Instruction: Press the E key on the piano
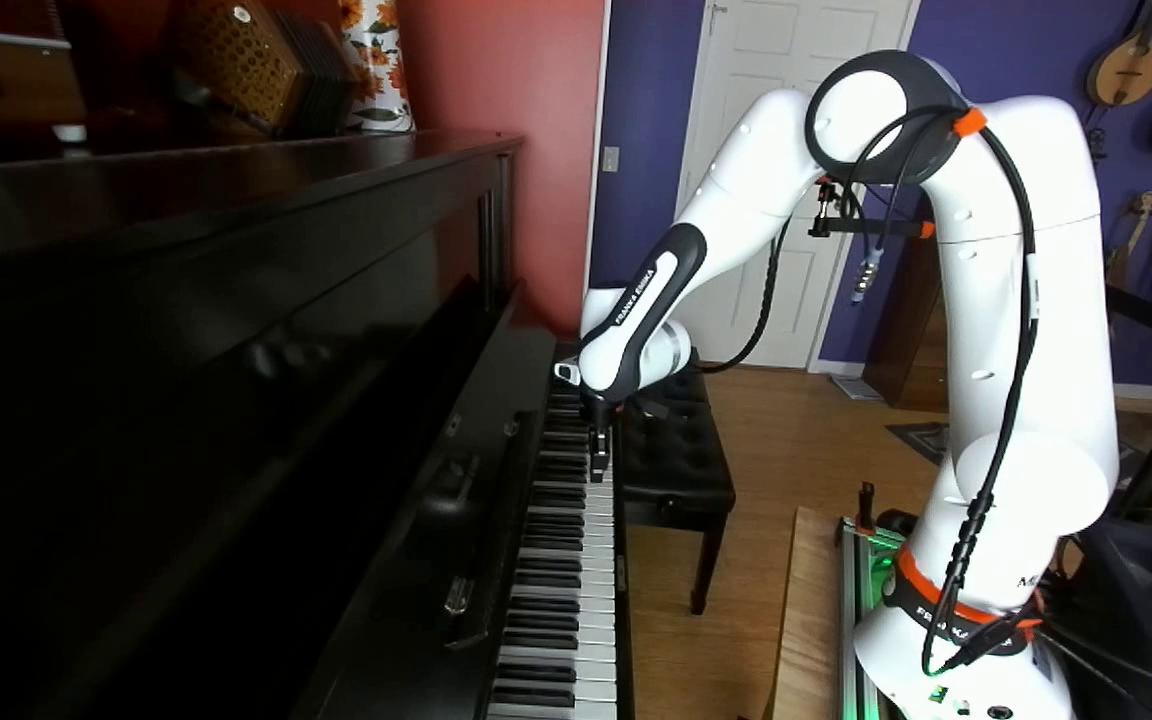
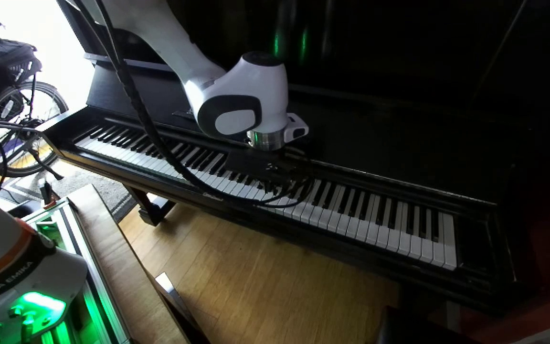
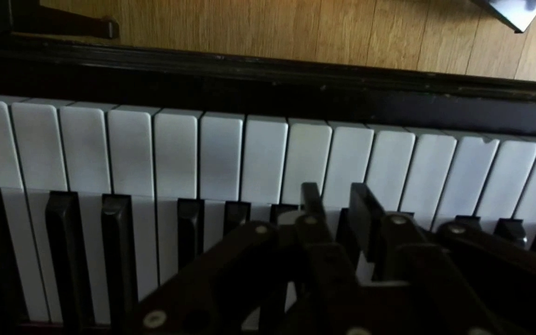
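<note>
The piano [image 1: 266, 420] stands at nine o'clock in an exterior view, its keys [image 1: 596, 562] running toward six. Over the keys hangs the hand [image 3: 335, 193], its fingers [image 3: 365, 214] spread a little, aimed at about twelve in the wrist view; whether they touch a key cannot be told. In an exterior view a black padded bench [image 1: 676, 440] sits near three o'clock from the hand.

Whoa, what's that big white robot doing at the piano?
The white robot arm reaches over the keys of a black piano; its job is to play an E. Its tool points down at the row, open and holding nothing. I can't see any key clearly pushed down, and I can't tell whether the tool is touching one.
</note>
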Robot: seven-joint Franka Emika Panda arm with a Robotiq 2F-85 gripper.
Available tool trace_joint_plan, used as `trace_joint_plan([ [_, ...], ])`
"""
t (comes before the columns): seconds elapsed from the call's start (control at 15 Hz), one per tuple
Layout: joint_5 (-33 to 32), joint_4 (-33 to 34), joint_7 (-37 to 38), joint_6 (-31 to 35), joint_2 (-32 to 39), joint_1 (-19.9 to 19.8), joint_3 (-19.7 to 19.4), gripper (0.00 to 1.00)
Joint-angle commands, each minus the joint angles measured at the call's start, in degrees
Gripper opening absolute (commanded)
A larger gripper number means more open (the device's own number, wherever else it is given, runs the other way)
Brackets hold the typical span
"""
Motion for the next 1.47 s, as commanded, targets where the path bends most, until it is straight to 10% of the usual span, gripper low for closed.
trace_joint_plan([
  [0.0, 0.01, -1.08, 0.87, -3.67, -3.03, -0.64, 0.56, 0.55],
  [0.4, -0.88, -1.25, 2.53, -8.85, -6.92, 0.93, -0.7, 0.99],
  [1.4, -8.19, -3.1, 12.54, -14.5, -17.53, 4.86, -2.55, 1.0],
])
